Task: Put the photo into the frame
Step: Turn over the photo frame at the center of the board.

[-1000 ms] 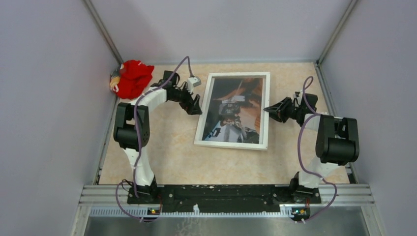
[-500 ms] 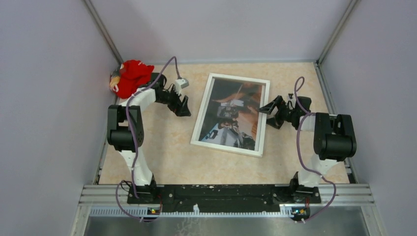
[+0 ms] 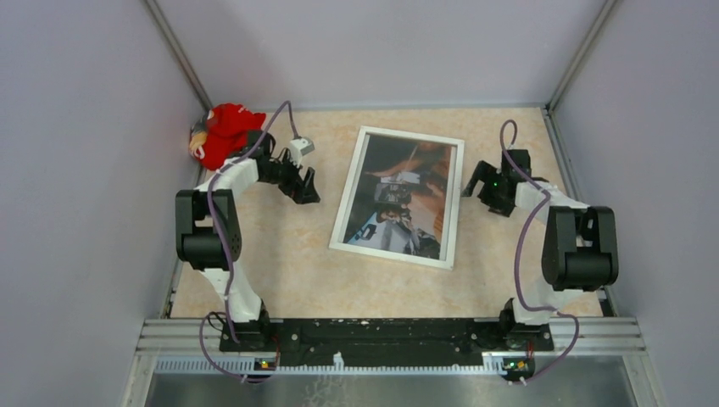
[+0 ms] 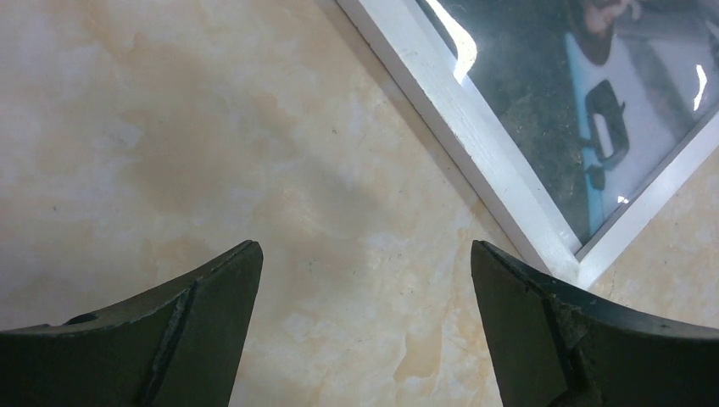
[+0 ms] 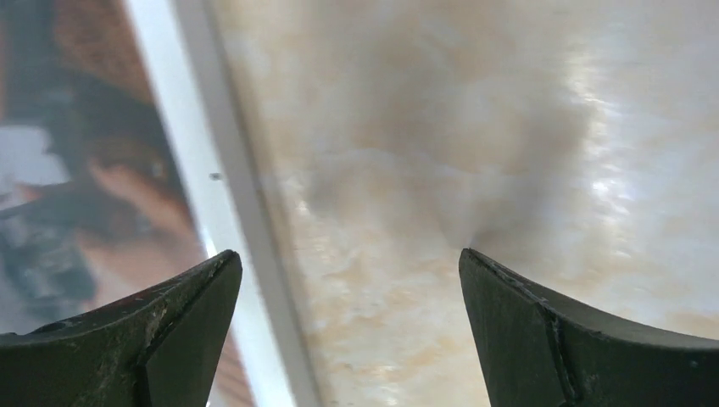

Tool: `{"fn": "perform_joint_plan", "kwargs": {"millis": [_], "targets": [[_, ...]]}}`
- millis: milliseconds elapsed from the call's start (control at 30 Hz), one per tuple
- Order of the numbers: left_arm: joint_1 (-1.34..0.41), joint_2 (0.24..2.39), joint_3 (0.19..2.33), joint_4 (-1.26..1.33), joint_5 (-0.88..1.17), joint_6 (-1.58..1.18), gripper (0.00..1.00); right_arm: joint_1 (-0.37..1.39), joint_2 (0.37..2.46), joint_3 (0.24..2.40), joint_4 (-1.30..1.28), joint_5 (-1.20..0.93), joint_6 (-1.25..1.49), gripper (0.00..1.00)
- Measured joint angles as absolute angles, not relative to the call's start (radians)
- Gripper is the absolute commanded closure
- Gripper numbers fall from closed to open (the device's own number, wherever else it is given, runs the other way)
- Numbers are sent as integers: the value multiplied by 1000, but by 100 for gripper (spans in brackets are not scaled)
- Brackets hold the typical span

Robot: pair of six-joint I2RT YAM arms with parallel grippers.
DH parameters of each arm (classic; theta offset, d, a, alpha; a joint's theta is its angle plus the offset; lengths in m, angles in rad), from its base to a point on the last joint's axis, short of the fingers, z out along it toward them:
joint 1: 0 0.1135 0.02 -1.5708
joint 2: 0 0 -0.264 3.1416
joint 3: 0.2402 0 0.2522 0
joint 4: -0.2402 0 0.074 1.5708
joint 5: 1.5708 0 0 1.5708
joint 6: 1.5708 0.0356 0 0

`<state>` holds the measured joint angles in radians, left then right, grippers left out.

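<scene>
On marbled tabletop (image 3: 288,271), glossy photo (image 3: 403,195) in thin white frame (image 4: 479,144), left tool (image 4: 365,250) wide, right tool (image 5: 349,254) wide

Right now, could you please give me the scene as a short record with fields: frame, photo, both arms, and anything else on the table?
frame: white picture frame, flat on the beige table, slightly askew
photo: dark glossy photo, showing inside the frame's border
left arm: left gripper open, empty, clear of the frame's left edge
right arm: right gripper open, empty, beside the frame's right edge
other: red plush toy in the far left corner
</scene>
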<state>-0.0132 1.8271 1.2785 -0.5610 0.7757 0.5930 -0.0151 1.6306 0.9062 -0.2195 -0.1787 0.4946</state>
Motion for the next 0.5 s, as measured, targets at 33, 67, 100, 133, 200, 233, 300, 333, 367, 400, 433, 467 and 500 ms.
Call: {"fn": "perform_joint_plan", "kwargs": {"millis": [33, 67, 100, 133, 200, 233, 300, 333, 367, 400, 433, 467, 500], "targets": [[-9, 1823, 1265, -548, 770, 589, 1, -14, 1623, 912, -252, -117, 473, 1], [-6, 1819, 1252, -538, 767, 582, 1, -14, 1612, 912, -270, -74, 461, 1], [-6, 1816, 1238, -524, 764, 575, 1, -14, 1597, 910, -286, -36, 451, 1], [-6, 1814, 1224, -511, 762, 566, 1, -14, 1576, 901, -284, 6, 445, 1], [-6, 1811, 1190, -461, 756, 538, 1, -14, 1514, 867, -247, 77, 438, 1], [-2, 1808, 1162, -415, 753, 516, 1, -13, 1466, 826, -187, 121, 437, 1], [2, 1804, 1113, -332, 739, 459, 1, -13, 1394, 744, -61, 176, 416, 1], [7, 1799, 1081, -276, 719, 421, 1, -14, 1369, 704, 3, 197, 397, 1], [12, 1793, 1047, -222, 700, 388, 1, -13, 1349, 655, 91, 218, 372, 1], [17, 1786, 1014, -168, 683, 359, 1, -13, 1341, 611, 171, 236, 350, 1], [21, 1777, 978, -109, 671, 336, 1, -13, 1340, 574, 235, 250, 331, 1], [25, 1762, 940, -45, 657, 313, 1, -14, 1341, 542, 284, 258, 315, 1], [27, 1743, 896, 23, 640, 295, 1, -17, 1342, 516, 325, 261, 299, 1]]}}
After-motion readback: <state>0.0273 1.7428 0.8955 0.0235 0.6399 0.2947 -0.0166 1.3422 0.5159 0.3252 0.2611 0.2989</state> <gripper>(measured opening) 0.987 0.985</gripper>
